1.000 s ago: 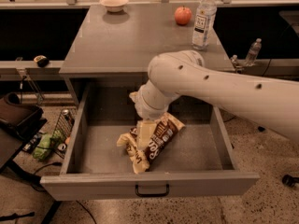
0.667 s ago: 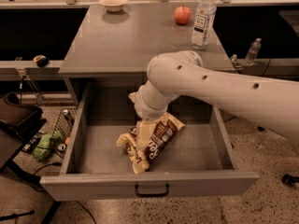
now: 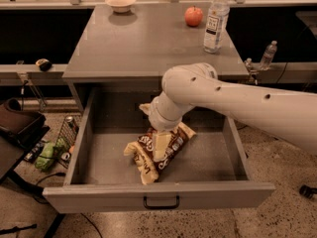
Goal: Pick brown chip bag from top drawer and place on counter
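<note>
The bag (image 3: 176, 141) is lying on the floor of the drawer (image 3: 99, 195), roughly at its middle. It is slanting from upper right to lower left, with its crumpled cream end pointing toward the front panel. White lettering is showing on its brown face.

The end effector (image 3: 159, 143) is reaching down at a slant onto the middle of the bag and seems to be touching it. The wrist above is covering it, so I cannot tell whether it is spread, pressed together or pinching the bag. The white arm (image 3: 237, 100) is coming in from the right, crossing above the drawer's right wall and bending down at a thick rounded joint.

The drawer is standing pulled fully out, with a small black handle (image 3: 161, 202) sitting at the centre of its front panel. The rest of its floor is showing grey around the bag.

Above and behind the drawer, the surface (image 3: 138, 46) is carrying three things along its far side. A pale bowl (image 3: 121, 3) is sitting at the back left, and an apple (image 3: 193, 16) at the back right. A clear bottle (image 3: 216, 21) with a label is standing upright just beside the apple, nearer the right edge.

Off to the right, a smaller bottle (image 3: 268, 55) is standing on a lower ledge. To the left of the drawer, a wire basket (image 3: 67, 133) is leaning near the cabinet, with something green (image 3: 47, 156) lying on the speckled floor beside it.
</note>
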